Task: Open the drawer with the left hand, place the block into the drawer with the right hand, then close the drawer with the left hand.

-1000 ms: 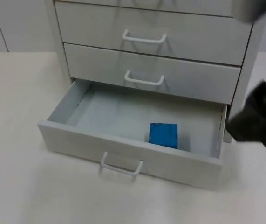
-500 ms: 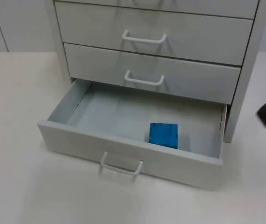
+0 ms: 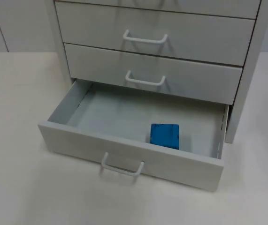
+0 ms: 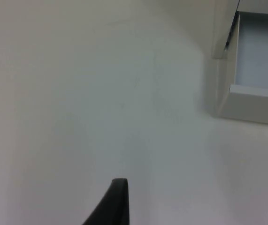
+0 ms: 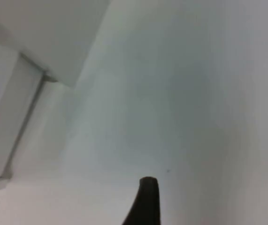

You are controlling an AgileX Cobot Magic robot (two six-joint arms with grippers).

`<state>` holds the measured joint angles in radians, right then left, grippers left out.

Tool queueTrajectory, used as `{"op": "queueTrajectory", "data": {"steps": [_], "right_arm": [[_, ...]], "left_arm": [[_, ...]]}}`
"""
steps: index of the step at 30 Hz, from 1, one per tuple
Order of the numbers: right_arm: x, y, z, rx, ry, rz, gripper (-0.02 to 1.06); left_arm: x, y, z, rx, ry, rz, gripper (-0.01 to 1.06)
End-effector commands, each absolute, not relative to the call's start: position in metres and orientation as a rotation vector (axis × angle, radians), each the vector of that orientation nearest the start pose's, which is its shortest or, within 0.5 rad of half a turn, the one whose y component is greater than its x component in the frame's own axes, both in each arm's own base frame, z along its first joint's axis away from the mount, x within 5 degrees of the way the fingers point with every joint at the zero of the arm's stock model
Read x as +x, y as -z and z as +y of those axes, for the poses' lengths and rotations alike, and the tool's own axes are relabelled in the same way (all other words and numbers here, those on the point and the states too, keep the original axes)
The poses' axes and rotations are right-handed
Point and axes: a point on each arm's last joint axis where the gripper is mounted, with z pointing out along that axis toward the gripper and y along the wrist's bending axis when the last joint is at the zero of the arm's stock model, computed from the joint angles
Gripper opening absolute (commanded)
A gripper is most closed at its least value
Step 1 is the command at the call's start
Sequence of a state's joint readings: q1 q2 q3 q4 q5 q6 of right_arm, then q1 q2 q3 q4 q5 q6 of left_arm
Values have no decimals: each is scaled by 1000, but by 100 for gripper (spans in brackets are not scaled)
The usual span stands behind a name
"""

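Drawer pulled open, smooth grey panels, white loop handle, blue cuboid block inside, left end effector and right end effector over white desk, opening undeterminable, nothing seen held.

- Even, soft indoor light is cast over the white table; no glare is recorded.
- A faint shadow is thrown beneath the open drawer, toward 6 o'clock, and under its handle.
- The blue block is rendered crisply in the top view, with a slim shadow at its base.
- Both wrist views are softened; the left fingertip and right fingertip are seen dark, with hazy edges.
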<state>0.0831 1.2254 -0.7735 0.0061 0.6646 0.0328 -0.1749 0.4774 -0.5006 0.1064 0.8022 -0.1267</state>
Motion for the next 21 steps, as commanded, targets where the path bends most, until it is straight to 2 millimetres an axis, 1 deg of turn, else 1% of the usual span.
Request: {"op": "queueTrajectory", "data": {"steps": [1, 9, 15, 17, 18, 21], "right_arm": [[226, -256, 14, -36, -54, 2609, 71], [226, -256, 12, -78, -39, 2617, 71], [221, -264, 12, -86, -37, 2577, 71], [216, -271, 19, -135, -46, 2546, 71], [216, -271, 19, -135, -46, 2546, 71], [211, -276, 34, -230, -73, 2516, 71]], "left_arm": [[83, -279, -7, 97, 28, 2245, 104], [83, -279, -7, 95, 33, 2247, 104], [83, -279, -7, 97, 28, 2247, 104], [83, -279, -7, 98, 23, 2248, 104], [83, -279, -7, 98, 23, 2248, 104], [83, -279, -7, 99, 20, 2248, 104]]}}
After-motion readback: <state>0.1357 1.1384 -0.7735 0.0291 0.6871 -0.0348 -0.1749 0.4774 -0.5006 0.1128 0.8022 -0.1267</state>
